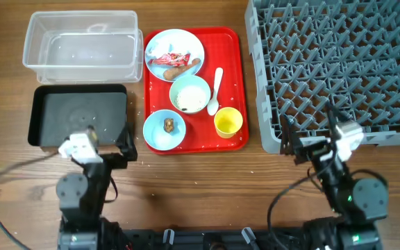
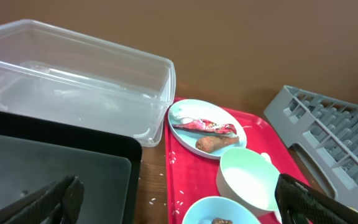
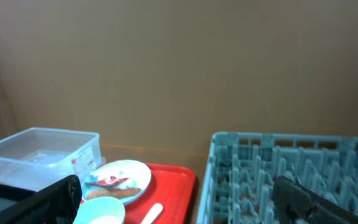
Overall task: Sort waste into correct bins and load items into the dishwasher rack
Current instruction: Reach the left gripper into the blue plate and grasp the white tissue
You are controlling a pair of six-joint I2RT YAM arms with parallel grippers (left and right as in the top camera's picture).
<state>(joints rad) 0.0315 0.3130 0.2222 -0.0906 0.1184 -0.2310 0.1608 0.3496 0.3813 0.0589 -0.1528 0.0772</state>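
On the red tray [image 1: 233,52] a pale blue plate [image 1: 174,54] holds the red wrapper [image 1: 169,58], carrot-like stick [image 1: 182,69] and white tissue [image 2: 180,114]. One blue bowl [image 1: 189,94] holds rice. The other bowl [image 1: 164,130] holds a brown lump [image 1: 169,124]. A white spoon [image 1: 216,90] and yellow cup [image 1: 228,122] lie beside them. The clear tub [image 1: 82,45] and black tub [image 1: 78,114] stand to the left, the grey rack [image 1: 339,69] to the right. My left gripper [image 1: 108,142] is open and empty at the black tub's front right corner. My right gripper [image 1: 311,135] is open and empty at the rack's front left corner.
Loose rice grains [image 2: 153,200] lie on the wood between the black tub and the tray, and some on the tray floor. Bare wooden table runs along the front edge between the two arms. Cables trail from both arm bases.
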